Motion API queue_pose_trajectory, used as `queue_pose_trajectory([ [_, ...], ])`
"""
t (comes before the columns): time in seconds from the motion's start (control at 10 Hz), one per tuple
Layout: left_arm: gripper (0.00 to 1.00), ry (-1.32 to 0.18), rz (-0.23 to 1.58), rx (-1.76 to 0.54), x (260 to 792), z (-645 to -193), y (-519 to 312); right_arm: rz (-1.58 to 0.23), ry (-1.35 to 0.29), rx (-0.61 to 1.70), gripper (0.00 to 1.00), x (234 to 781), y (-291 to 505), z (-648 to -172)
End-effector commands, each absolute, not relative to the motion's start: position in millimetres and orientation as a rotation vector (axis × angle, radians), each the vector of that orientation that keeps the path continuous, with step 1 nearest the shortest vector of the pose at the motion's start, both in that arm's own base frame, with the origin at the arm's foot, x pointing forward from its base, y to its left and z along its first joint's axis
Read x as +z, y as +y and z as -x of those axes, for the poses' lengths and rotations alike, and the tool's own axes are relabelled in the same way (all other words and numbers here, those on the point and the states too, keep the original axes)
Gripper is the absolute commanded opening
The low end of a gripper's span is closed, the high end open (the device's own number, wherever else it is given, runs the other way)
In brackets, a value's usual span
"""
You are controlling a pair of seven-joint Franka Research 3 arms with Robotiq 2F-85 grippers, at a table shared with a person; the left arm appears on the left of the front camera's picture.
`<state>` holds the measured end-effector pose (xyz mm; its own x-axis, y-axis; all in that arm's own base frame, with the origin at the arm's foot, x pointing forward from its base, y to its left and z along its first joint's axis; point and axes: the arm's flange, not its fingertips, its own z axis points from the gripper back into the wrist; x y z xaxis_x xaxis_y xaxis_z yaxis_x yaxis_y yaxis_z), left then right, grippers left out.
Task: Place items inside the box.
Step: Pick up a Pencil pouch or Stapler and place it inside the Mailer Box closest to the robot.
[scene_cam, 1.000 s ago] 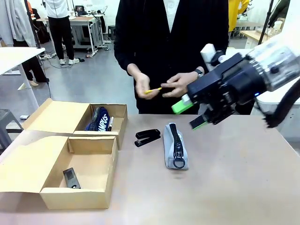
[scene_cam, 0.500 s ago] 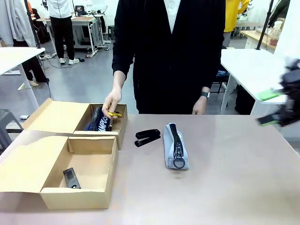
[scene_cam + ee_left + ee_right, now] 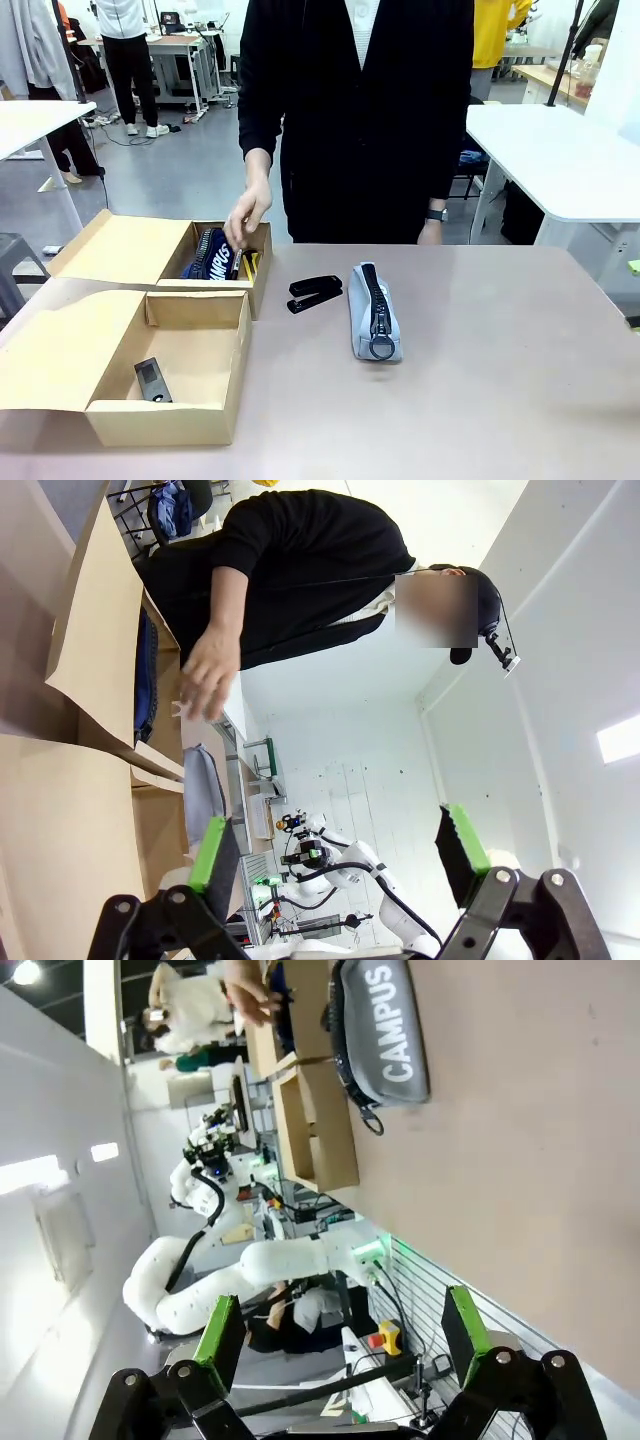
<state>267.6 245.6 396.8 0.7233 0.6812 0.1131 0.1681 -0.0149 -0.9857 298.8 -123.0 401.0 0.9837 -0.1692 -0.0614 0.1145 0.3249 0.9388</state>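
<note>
far box [image 3: 263, 262] is holding navy pouch [image 3: 208, 255] and yellow utility knife [image 3: 248, 263]; black stapler [image 3: 315, 293], grey pencil case [image 3: 372, 310] are waiting outside; left gripper [image 3: 335, 845] and right gripper [image 3: 340, 1330] are gaping empty.

person [image 3: 360, 110] wearing a black long-sleeved top over a white collar, dark watch [image 3: 437, 213] sitting on one wrist | left jaws showing black fingers carrying green pads [image 3: 214, 852] (round pins at the joints) | right jaws showing matching black links, green pads [image 3: 218, 1342]
</note>
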Motion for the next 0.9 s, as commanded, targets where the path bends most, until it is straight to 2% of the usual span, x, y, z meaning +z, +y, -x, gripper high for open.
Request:
queue_pose_trajectory([
  [0.0,1.00,-0.730,1.569,0.448,397.6,-264.6,241.2,-1.260,-0.103,-0.119,1.00,434.7,-115.2,-288.6],
  [0.8,1.00,-0.730,1.569,0.448,397.6,-264.6,241.2,-1.260,-0.103,-0.119,1.00,434.7,-115.2,-288.6],
])
